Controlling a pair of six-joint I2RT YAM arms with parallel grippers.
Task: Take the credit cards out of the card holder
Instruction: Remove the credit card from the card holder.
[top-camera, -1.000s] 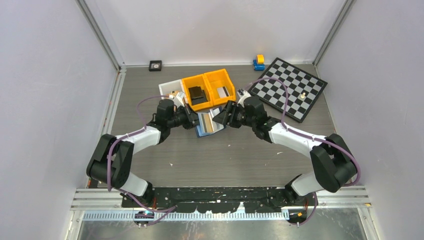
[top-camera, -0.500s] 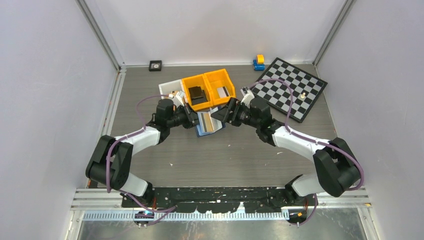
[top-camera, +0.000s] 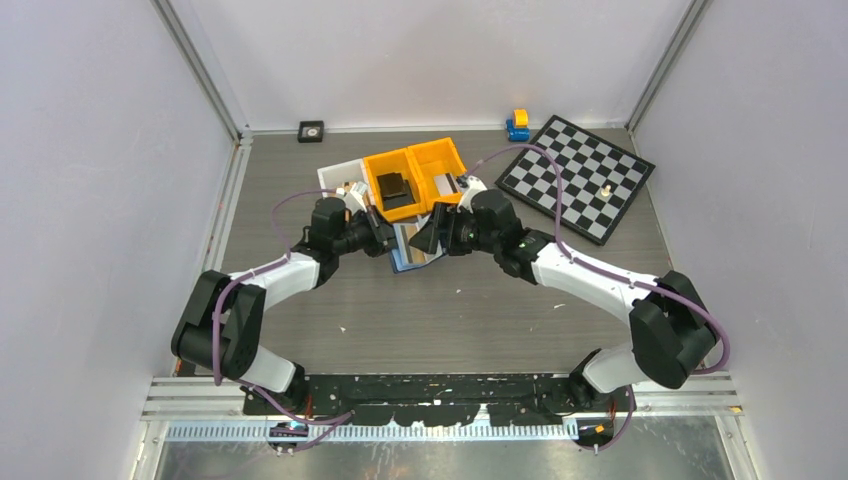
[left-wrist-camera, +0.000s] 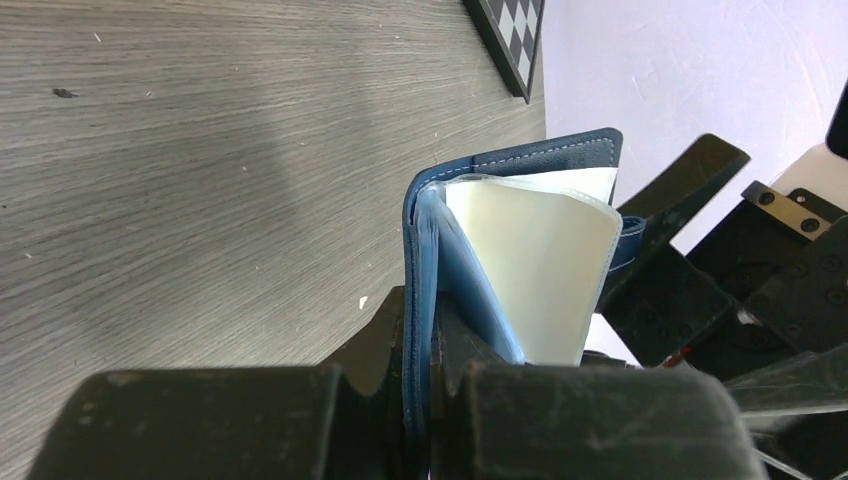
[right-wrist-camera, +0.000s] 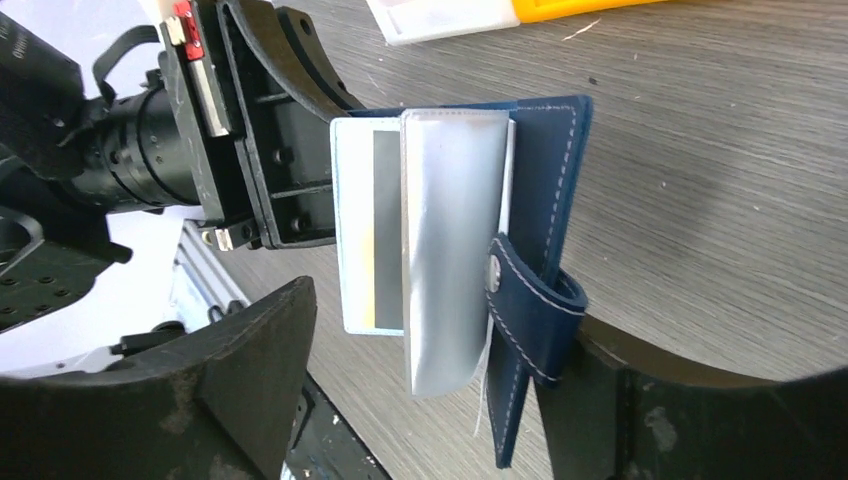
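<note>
Left claw (left-wrist-camera: 425, 345) clamps navy-blue folding card holder (right-wrist-camera: 552, 170) fanned open so the wide-open right claw (right-wrist-camera: 430, 380), straddling it, can reach inside

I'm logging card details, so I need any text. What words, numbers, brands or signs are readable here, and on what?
No text is readable in any view.
card holder: stitching and a snap only, no brand visible.
cards: visible faces show no print.
black square item by the back wall: any marking is too small to read.
</note>
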